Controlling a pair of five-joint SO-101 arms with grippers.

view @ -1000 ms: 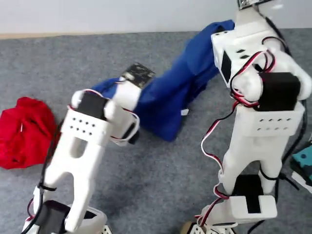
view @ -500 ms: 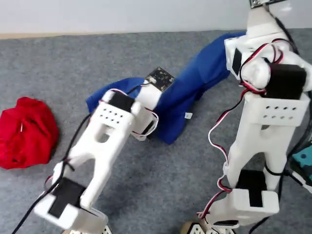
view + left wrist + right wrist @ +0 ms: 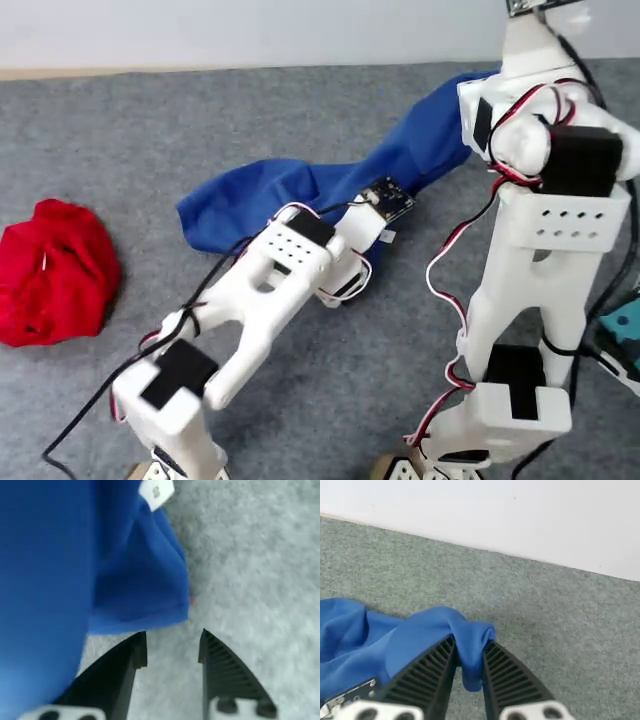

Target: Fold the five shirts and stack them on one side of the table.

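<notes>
Right wrist view: my right fingers [image 3: 448, 654] clamp the blue shirt [image 3: 420, 630]; left fingers [image 3: 137, 653] apart, hem just ahead; nothing seems folded.

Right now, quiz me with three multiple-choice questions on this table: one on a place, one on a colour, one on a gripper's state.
1. Where is the red shirt?
A) On the table, apart from the blue shirt
B) Under the blue shirt
C) In a gripper

2. What colour is the cloth in the right gripper?
A) Red
B) White
C) Blue

3. How is the left gripper?
A) Shut on the red shirt
B) Open, at the blue shirt's edge
C) Shut on the blue shirt

Answers:
1 A: the high view shows it crumpled alone on the bare table.
2 C: the right wrist view shows blue cloth pinched in it.
3 B: the left wrist view shows bare table in the gap between its jaws.
</notes>
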